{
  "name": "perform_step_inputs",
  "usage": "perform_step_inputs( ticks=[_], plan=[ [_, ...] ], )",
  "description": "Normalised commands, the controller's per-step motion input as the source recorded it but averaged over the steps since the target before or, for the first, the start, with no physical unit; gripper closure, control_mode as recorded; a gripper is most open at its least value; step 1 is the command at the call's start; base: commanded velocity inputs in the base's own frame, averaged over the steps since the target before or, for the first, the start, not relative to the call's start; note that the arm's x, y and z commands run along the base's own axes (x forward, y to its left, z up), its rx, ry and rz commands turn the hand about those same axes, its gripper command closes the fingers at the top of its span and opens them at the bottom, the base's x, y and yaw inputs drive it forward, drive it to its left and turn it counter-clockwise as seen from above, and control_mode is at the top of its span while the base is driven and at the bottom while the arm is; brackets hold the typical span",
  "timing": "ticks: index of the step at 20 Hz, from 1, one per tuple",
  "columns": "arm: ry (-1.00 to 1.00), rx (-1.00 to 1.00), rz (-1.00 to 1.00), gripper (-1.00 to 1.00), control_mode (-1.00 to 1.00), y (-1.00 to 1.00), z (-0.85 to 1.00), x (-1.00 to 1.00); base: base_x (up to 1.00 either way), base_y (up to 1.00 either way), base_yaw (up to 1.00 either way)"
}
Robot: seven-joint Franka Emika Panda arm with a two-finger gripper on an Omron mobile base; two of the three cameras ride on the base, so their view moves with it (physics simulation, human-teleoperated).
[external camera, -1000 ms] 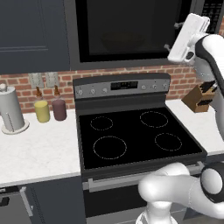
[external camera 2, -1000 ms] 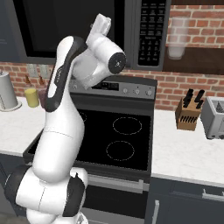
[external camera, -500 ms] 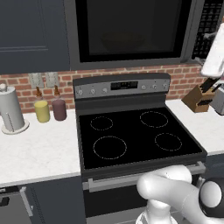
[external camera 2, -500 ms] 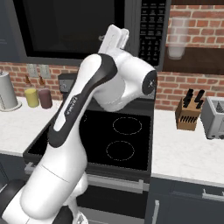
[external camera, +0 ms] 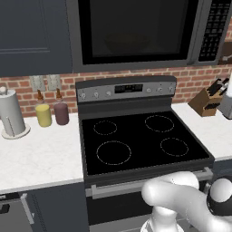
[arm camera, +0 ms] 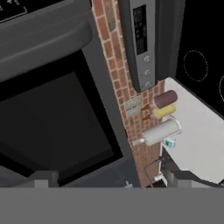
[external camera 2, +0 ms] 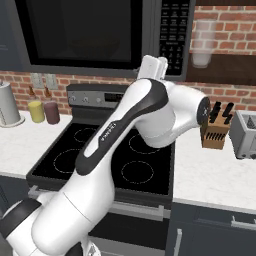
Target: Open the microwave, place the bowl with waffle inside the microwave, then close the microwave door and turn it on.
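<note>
The microwave (external camera: 136, 31) hangs over the stove with its door (external camera 2: 80, 30) shut. Its black keypad strip (external camera 2: 171, 30) is at the right. Behind the dark glass is a dim round shape (external camera: 128, 44), the bowl as far as I can tell. The waffle is hidden. My white hand (external camera 2: 152, 67) is held up in front of the microwave's lower right corner, below the keypad. In the rolled hand view the microwave window (arm camera: 52, 118) lies at the left. My gripper (arm camera: 108, 178) is open, fingertips wide apart with nothing between them.
A black stove (external camera: 136, 140) stands below the microwave. On the left counter are a yellow jar (external camera: 43, 114), a maroon jar (external camera: 60, 113) and a paper towel roll (external camera: 11, 113). On the right counter are a knife block (external camera: 206, 102) and a toaster (external camera 2: 245, 135).
The hand has left the microwave window and swung right, out of the left base view. In the right base view the elbow has swung forward and to the right. The jaws stay open.
</note>
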Motion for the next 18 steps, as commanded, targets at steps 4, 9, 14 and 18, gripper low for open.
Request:
perform_step_inputs(
  ticks=[4,9,14,18],
  plan=[
    [0.12,-0.09,0.0,-1.0,-1.0,-0.04,-0.09,0.34,0.0,0.0,0.0],
    [0.03,-0.05,0.0,-1.0,-1.0,0.0,-0.1,0.16,0.0,0.0,0.0],
    [0.0,0.0,0.0,-1.0,-1.0,-0.1,-0.02,0.14,0.0,0.0,0.0],
    [0.0,0.0,-0.04,-1.0,-1.0,-0.16,0.0,0.26,0.0,0.0,0.0]
  ],
)
